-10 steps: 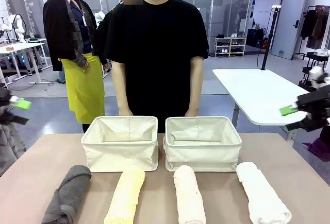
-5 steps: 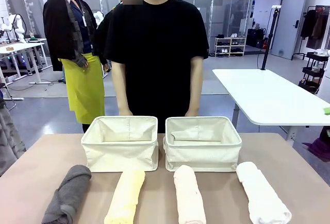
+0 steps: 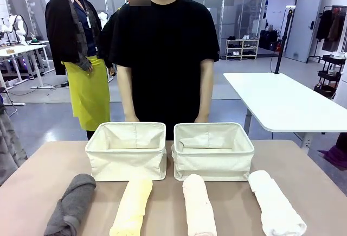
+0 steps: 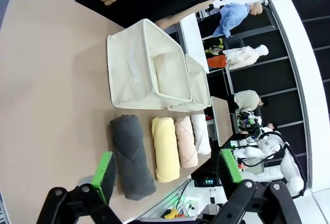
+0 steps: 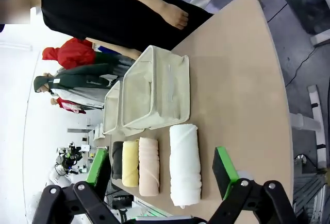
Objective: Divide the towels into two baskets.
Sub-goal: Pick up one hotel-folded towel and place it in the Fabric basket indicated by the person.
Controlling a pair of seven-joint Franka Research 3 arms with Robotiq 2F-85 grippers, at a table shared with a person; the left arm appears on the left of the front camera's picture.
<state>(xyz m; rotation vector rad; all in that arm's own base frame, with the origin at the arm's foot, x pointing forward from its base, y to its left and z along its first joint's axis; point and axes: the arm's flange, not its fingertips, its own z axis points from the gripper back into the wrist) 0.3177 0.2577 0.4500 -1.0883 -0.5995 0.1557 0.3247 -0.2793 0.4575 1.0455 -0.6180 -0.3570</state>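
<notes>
Four rolled towels lie in a row along the near edge of the table: dark grey [image 3: 70, 204], pale yellow [image 3: 133, 208], pale peach [image 3: 198, 206] and white [image 3: 275, 203]. Behind them stand two cream canvas baskets side by side, the left one [image 3: 126, 160] and the right one [image 3: 213, 163], both with nothing in them. My left gripper [image 4: 167, 167] hangs open high above the table's left side, looking down on the grey towel [image 4: 131, 154] and the nearer basket [image 4: 129, 82]. My right gripper [image 5: 161, 166] is open too, high over the right side above the white towel [image 5: 184, 165].
A person in a black shirt stands at the far edge with both hands [image 3: 201, 118] hanging just behind the baskets. Bare tabletop [image 3: 49, 165] lies at both sides of the baskets. A white table [image 3: 276, 97] stands off to the right.
Both grippers, seen a second ago at the left and right edges of the front view, have drawn back out of that picture. The towels, baskets and person have not moved.
</notes>
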